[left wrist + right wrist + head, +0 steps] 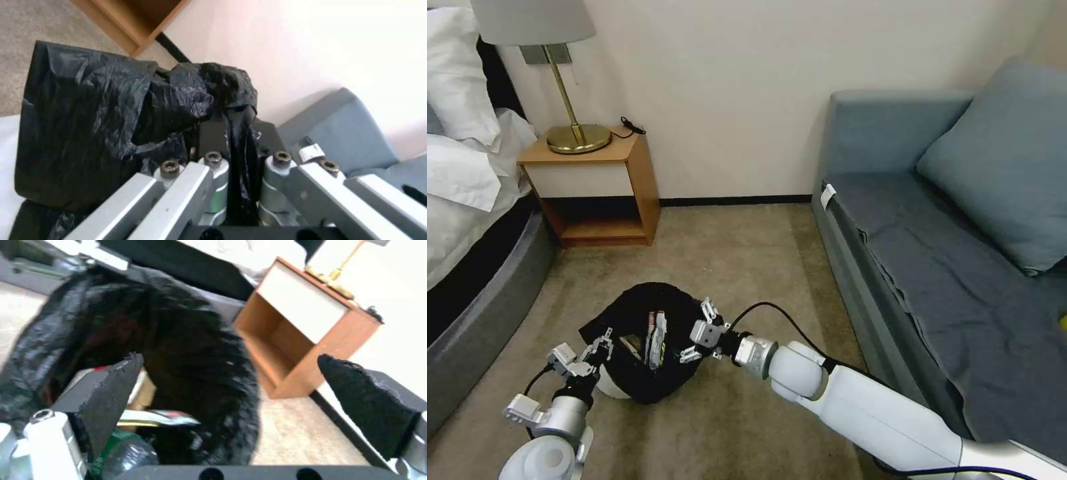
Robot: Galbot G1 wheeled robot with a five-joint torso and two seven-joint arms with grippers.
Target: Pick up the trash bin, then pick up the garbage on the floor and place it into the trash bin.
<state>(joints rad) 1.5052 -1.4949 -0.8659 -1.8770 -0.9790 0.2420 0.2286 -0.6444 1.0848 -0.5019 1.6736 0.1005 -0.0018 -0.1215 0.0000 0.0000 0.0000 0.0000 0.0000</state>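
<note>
The trash bin [642,299], lined with crinkly black plastic, sits tilted just above the carpet, a bit of white base [610,388] showing. My left gripper [602,347] is shut on its near-left rim; the left wrist view shows black bag [89,116] pinched between the fingers [213,140]. My right gripper [699,331] stands open at the bin's right rim, its black pads [115,390] spread over the mouth. Garbage lies inside: a red-white wrapper [657,337], a foil wrapper [164,417], a green-labelled bottle [122,448] and brown paper [144,396].
A wooden nightstand [602,190] with a brass lamp [577,137] stands against the far wall. The bed [467,220] runs along the left and a blue-grey sofa [934,253] along the right. Beige carpet [727,253] lies open between them.
</note>
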